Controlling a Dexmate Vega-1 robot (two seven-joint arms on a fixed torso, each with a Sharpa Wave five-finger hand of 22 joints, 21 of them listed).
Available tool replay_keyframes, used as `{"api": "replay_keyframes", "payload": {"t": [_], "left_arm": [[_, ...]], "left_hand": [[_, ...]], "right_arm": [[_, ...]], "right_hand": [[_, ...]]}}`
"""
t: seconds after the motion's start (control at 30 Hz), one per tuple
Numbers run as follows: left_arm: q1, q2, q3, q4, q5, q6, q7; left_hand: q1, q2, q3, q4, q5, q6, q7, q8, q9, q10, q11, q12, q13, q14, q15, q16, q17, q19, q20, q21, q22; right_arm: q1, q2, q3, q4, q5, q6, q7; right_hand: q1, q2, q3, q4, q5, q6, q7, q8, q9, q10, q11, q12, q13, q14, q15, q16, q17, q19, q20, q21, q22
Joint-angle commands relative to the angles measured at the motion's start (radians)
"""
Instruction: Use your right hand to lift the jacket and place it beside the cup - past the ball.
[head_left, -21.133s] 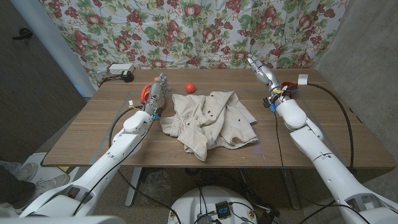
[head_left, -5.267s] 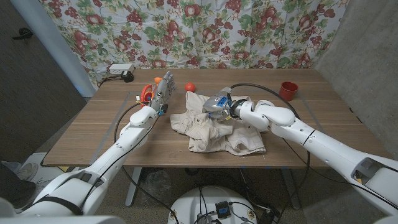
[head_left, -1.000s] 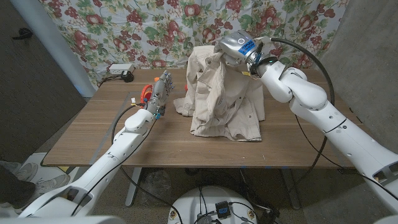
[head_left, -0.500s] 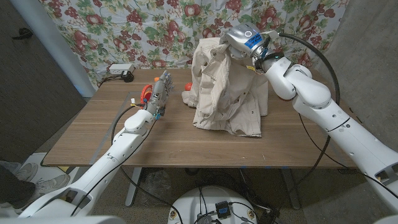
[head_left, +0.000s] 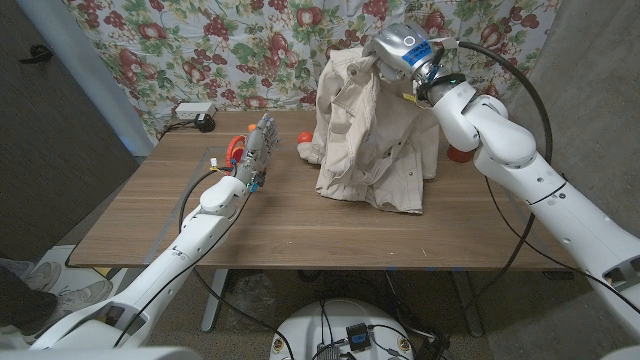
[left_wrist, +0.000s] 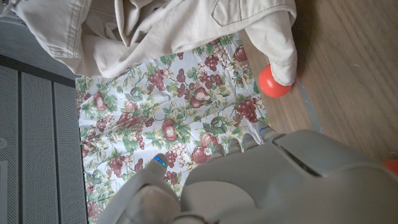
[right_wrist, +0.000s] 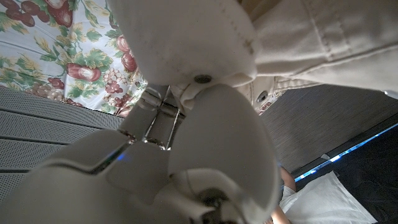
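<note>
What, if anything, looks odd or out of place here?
Nothing is spilled or damaged. One detail stands out: the jacket hangs bunched from the raised right hand, and a trailing sleeve drapes against the ball on the table. The cup is mostly hidden behind the arm.

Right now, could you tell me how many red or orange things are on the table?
4 show: the red ball beside the hanging jacket, the red cup behind the right arm, a red ring-shaped item beside the left hand, and an orange item behind the left hand. The jacket may hide others.
</note>
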Motion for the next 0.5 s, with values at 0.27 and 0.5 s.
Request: {"api": "replay_keyframes", "payload": {"t": [0.27, 0.5], "left_arm": [[-0.008, -0.004, 0.005, 0.009, 0.004, 0.002, -0.001], [-0.015, -0.004, 0.007, 0.015, 0.004, 0.006, -0.003]], "left_hand": [[0.003, 0.125, -0.001, 0.001, 0.006, -0.212, 0.000, 0.000, 0.005, -0.243, 0.001, 0.000, 0.006, -0.239, 0.002, 0.005, 0.003, -0.125, 0.000, -0.001, 0.002], [0.003, 0.125, -0.002, 0.001, 0.007, -0.213, 0.000, 0.000, 0.005, -0.244, 0.001, -0.001, 0.006, -0.240, 0.002, 0.004, 0.003, -0.126, 0.000, -0.001, 0.002]], "right_arm": [[0.042, 0.006, 0.014, 0.030, 0.013, -0.053, 0.002], [0.054, 0.008, 0.015, 0.045, 0.014, -0.069, -0.007]], "right_hand": [[0.018, 0.004, -0.004, -0.004, 0.005, 0.040, 0.034, -0.004, 0.006, 0.011, -0.001, 0.003, 0.004, 0.036, -0.123, -0.005, 0.009, -0.003, -0.091, 0.011, -0.002], [0.020, 0.005, -0.005, -0.004, 0.005, 0.041, 0.034, -0.005, 0.007, 0.012, 0.000, 0.002, 0.003, 0.038, -0.121, -0.008, 0.011, -0.004, -0.091, 0.015, -0.004]]}}
